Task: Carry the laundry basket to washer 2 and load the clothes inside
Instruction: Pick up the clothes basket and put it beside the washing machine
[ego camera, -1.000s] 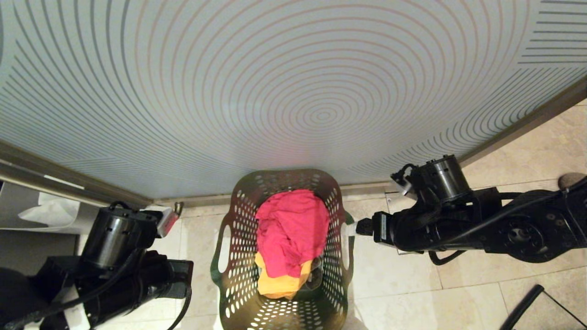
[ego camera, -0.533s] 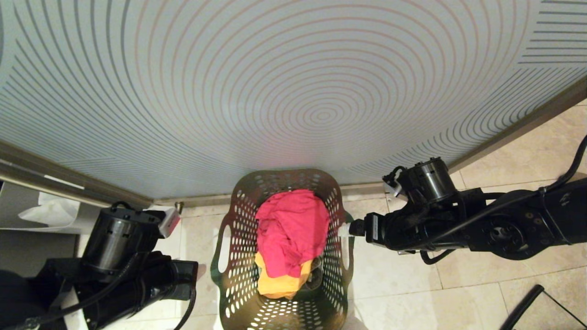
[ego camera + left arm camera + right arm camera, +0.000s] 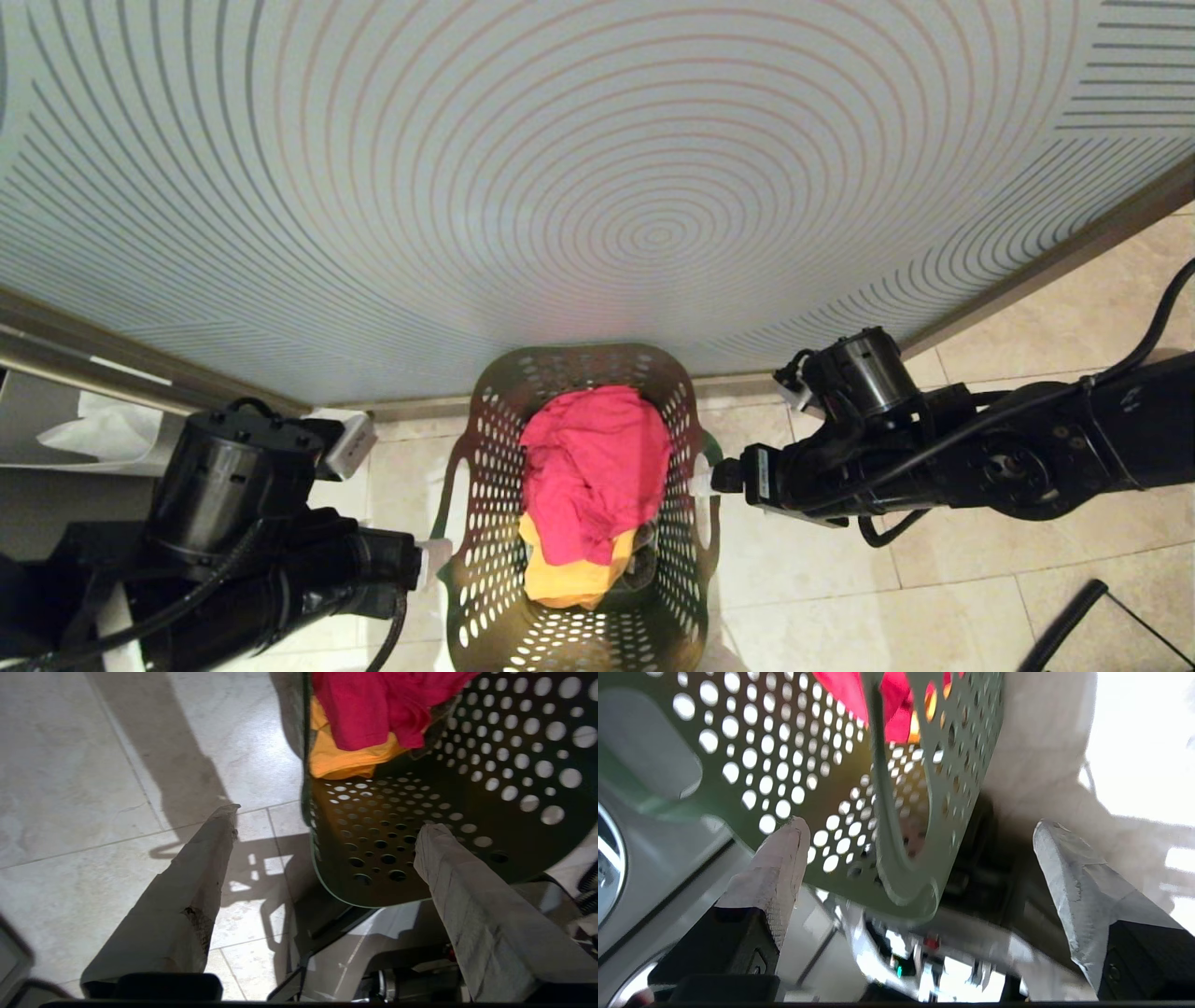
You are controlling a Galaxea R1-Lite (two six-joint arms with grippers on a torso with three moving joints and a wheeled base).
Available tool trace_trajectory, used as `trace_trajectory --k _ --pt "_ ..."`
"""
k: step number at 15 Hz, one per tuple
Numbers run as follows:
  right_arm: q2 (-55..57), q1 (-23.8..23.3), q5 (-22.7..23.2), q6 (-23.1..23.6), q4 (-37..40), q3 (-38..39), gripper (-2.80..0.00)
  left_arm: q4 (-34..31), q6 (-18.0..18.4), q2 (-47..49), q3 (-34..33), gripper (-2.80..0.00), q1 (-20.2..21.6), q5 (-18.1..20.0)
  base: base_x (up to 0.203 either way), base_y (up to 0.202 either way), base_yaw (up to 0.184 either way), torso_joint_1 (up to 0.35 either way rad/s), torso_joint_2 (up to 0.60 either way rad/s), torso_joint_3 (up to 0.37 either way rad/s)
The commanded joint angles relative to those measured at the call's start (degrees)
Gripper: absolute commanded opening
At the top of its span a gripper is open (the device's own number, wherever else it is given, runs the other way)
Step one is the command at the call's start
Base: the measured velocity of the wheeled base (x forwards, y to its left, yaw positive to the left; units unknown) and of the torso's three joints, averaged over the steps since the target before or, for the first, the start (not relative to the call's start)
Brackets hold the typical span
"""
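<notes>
Now 2 open claws, left claw [image 3: 431, 553] and right claw [image 3: 702, 478], astride basket [image 3: 485, 560] rims.

I see a frosted panel [image 3: 597, 168] with concentric ring lines filling the far side, metal trim [image 3: 140, 369] along its base. Beige tile floor [image 3: 980, 588] below; white crumpled paper [image 3: 89, 431] at far left.

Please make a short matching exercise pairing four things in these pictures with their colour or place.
Things:
1. laundry basket
2. top garment
3. lower garment
4. right gripper

Descriptions:
A. orange-yellow
B. green with round holes
C. at the basket's right rim
D. pinkish red

Pairs: 1-B, 2-D, 3-A, 4-C
</notes>
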State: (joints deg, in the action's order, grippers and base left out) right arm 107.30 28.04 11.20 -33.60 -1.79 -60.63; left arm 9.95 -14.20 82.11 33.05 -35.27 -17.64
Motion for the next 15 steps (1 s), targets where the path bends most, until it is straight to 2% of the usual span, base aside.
trace_trajectory --k 1,2,7,12,15 --pt "-0.3 -0.1 1.2 -0.2 1.9 -2.2 0.0 0.2 -0.9 -2.0 -0.2 0.0 -0.7 2.4 0.0 0.0 0.0 0.0 0.0 0.0" --pt "0.0 -0.3 1.7 -0.2 2.2 -3.8 0.0 0.2 -1.1 -2.2 -1.0 0.0 -0.9 3.8 0.0 0.0 0.0 0.0 0.0 0.0" --pt "5.8 -0.5 1.6 0.4 2.0 -7.2 0.0 0.7 -4.9 0.7 -2.6 0.0 -0.9 4.1 0.0 0.0 0.0 0.0 0.0 0.0" --pt "7.7 -1.6 2.1 -0.1 1.6 -14.3 0.0 4.5 -4.8 5.3 -1.8 0.0 -2.0 3.5 0.0 0.0 0.0 0.0 0.0 0.0" --pt "7.6 -1.3 2.2 -0.5 5.6 -17.9 0.0 4.5 -4.9 6.1 -1.8 0.0 -2.3 3.5 0.0 0.0 0.0 0.0 0.0 0.0"
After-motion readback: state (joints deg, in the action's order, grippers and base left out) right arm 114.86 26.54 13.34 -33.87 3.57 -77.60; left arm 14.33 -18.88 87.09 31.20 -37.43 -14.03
